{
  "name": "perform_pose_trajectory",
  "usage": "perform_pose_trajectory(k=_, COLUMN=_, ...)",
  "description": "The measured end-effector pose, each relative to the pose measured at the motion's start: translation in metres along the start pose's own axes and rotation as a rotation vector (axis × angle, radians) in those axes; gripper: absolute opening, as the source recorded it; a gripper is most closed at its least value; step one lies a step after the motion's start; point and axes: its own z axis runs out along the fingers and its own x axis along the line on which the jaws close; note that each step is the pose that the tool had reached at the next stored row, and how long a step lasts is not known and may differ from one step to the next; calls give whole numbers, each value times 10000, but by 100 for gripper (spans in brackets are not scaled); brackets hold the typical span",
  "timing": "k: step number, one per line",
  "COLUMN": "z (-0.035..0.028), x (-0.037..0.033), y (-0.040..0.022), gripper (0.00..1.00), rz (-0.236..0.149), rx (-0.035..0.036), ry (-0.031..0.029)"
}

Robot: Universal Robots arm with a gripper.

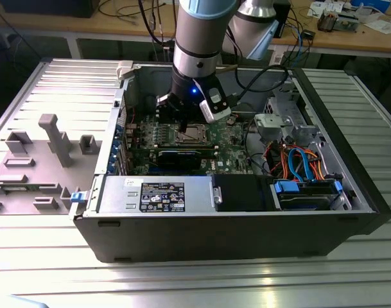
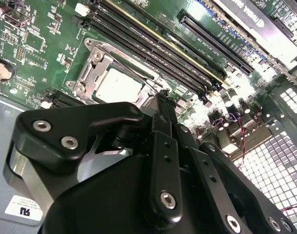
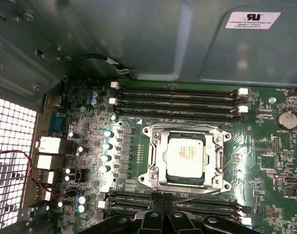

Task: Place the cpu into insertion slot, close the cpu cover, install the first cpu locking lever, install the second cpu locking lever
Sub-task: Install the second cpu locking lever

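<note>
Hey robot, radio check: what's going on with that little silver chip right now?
Black gripper shut, empty, poised beside socket edge. Silver-grey square chip seated in socket, silver metal frame cover down around it. Thin wire lever near gripper tip; nothing in the way.

arm: silver-grey cylindrical segments, pale blue joint cap | wrist: black collar with a small lit blue dot, white camera module clipped at the exterior view's right | cables: black, trailing off wrist | gripper: matte black linkage fingers, silver hex screws at pivots
</note>
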Motion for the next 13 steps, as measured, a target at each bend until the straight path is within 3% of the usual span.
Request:
perform_pose_trajectory(k=7, z=0, x=-3, y=-1, gripper=11, rz=-1, rx=-1, ry=2)
perform_pose_trajectory(k=9, z=-3, x=-61, y=-5, gripper=11, rz=10, rx=-8, ry=73)
perform_pose_trajectory(k=13, z=58, x=-64, y=-17, gripper=11, rz=16, rx=-10, ry=102)
